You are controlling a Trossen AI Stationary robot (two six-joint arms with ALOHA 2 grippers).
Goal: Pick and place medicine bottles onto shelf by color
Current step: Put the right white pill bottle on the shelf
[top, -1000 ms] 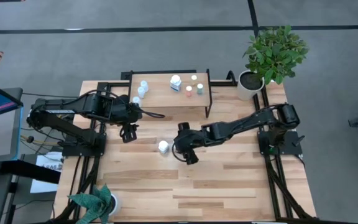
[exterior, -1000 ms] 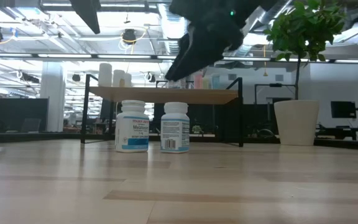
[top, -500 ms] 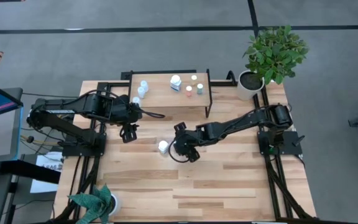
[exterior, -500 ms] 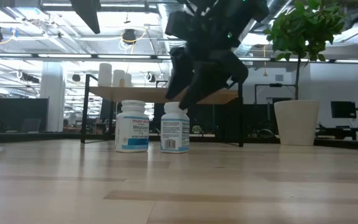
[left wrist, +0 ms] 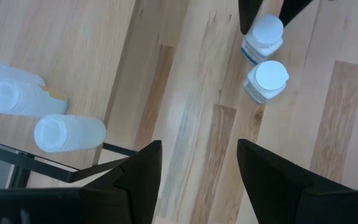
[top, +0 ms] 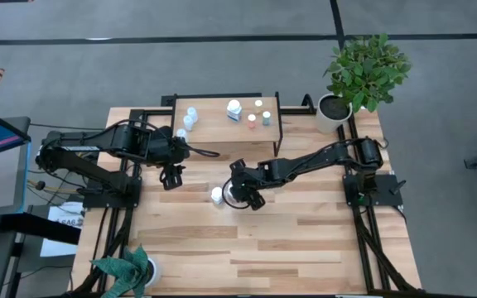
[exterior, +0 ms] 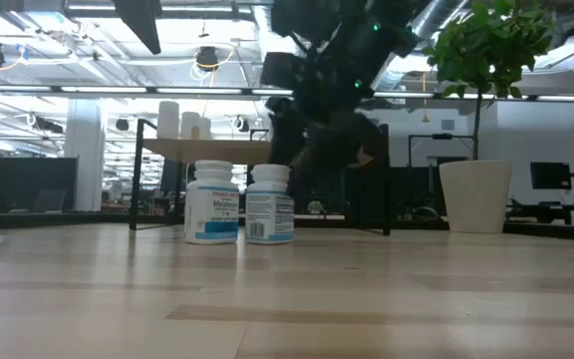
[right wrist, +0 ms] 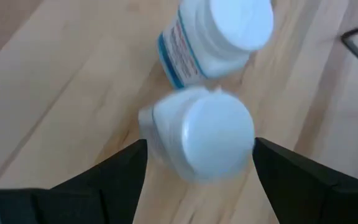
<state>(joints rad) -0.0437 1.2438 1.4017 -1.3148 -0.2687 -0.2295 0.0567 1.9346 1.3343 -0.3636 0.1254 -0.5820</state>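
Two white bottles with blue labels stand on the table, one [exterior: 212, 202] to the left of the other [exterior: 269, 203]. My right gripper [right wrist: 201, 186] is open, low over the right one [right wrist: 201, 134], with a finger on each side of its cap. My left gripper [top: 171, 175] is open and empty, above the table in front of the shelf's left end. The light-wood shelf [top: 214, 124] at the far side carries three whitish bottles [top: 187, 122] on its left. On its right are a larger white one [top: 233, 108], a small white one [top: 258, 104], a reddish one [top: 252, 120] and a greenish one [top: 266, 118]. My right gripper has the right bottle's cap [right wrist: 229, 124] between its two open fingers [right wrist: 291, 180], which come from above, slanting down from the table's right. The cap fills the gap from finger to finger. The bottle stands upright on the table. Whether both fingers touch it, I cannot tell.
A potted plant [top: 363, 70] stands at the table's far right corner and another [top: 127, 269] at the near left corner. The shelf's black legs [exterior: 385, 179] stand farther back, to the left and right of the two bottles. The table's near half [top: 288, 248] is bare wood.
My right gripper has gone a little toward the shelf and down until its fingers stand around the right bottle. That bottle has slid a little left along the table, closer to the other bottle, and stays upright.
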